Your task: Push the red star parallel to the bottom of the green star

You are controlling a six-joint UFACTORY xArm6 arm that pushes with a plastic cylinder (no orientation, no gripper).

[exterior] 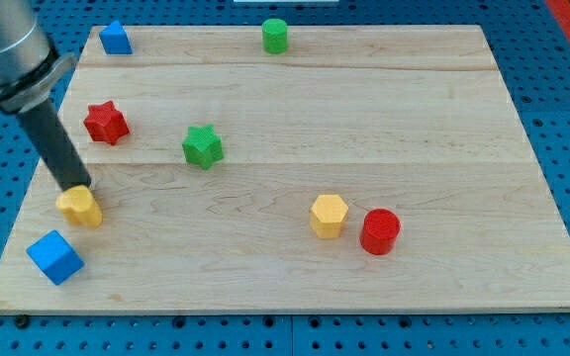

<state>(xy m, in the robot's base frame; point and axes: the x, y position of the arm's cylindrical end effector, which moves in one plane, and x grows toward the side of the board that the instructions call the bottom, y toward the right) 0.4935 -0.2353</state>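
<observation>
The red star (pixel 106 123) lies at the view's left on the wooden board, up and to the left of the green star (pixel 203 146), which sits left of centre. My tip (pixel 77 187) is at the left side, below the red star and touching the top of a yellow block (pixel 80 207). The rod rises from it up and to the left, out of the view's top left corner.
A blue cube (pixel 55 257) sits at the bottom left, a blue block (pixel 115 38) at the top left, a green cylinder (pixel 275 36) at the top centre. A yellow hexagonal block (pixel 329 216) and a red cylinder (pixel 380 231) lie at lower right. The board's edge (pixel 8 247) is near the tip.
</observation>
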